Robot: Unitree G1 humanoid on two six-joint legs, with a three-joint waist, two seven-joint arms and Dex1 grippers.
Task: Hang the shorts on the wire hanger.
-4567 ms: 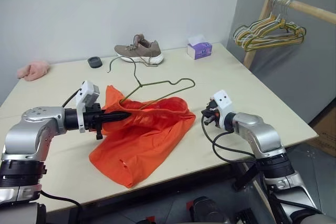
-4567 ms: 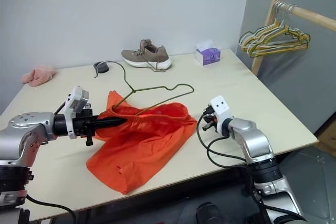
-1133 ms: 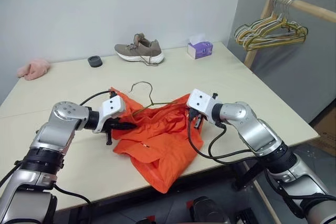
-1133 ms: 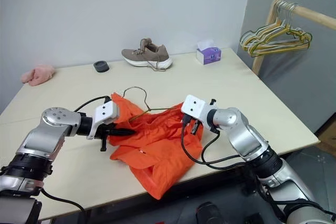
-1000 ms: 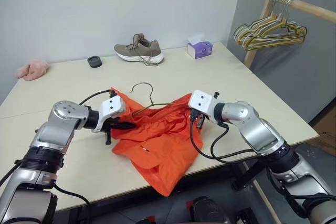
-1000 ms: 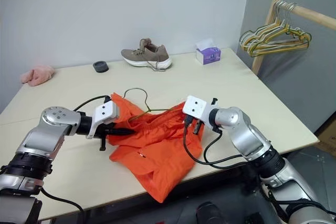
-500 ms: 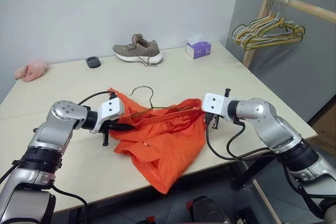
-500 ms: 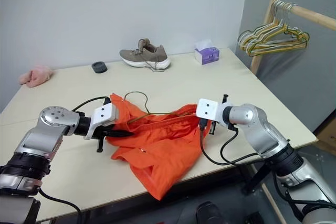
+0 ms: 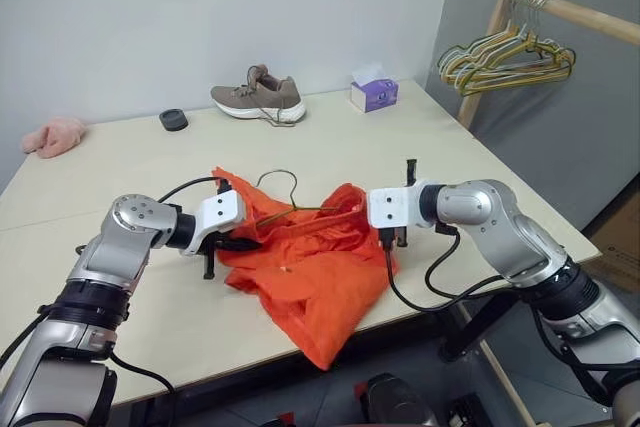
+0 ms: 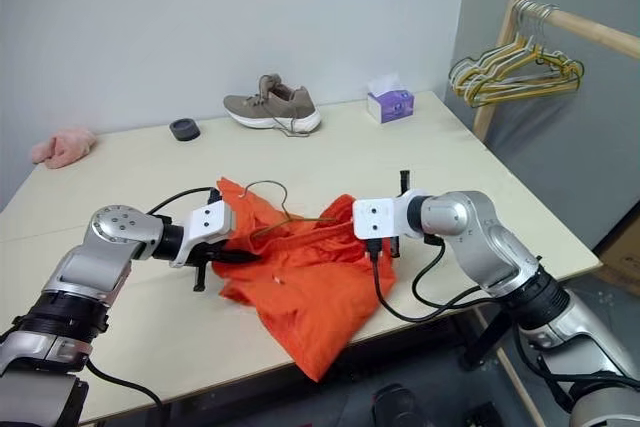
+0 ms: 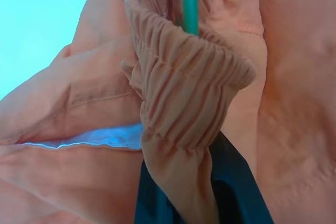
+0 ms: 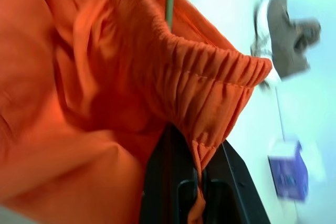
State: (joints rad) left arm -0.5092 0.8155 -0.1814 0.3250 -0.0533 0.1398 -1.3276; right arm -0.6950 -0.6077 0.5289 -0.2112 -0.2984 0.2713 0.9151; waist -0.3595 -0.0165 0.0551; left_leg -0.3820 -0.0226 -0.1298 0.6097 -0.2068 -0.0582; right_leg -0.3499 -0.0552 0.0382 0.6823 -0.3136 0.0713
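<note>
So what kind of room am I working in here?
Probably a staged test room set up for laundry chores: a plain table, a wooden rail with a bunch of hangers, and a stray shoe.

Shoe (image 9: 258, 97): no brand or text could be read.
Purple box (image 9: 373, 94): no label was legible.

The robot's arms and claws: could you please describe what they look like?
Both arms have rounded silver-grey shells with black joint sections. Each wrist carries a white boxy block, and loose black cables loop beside it. The left claw and right claw have two slim black fingers each.
</note>
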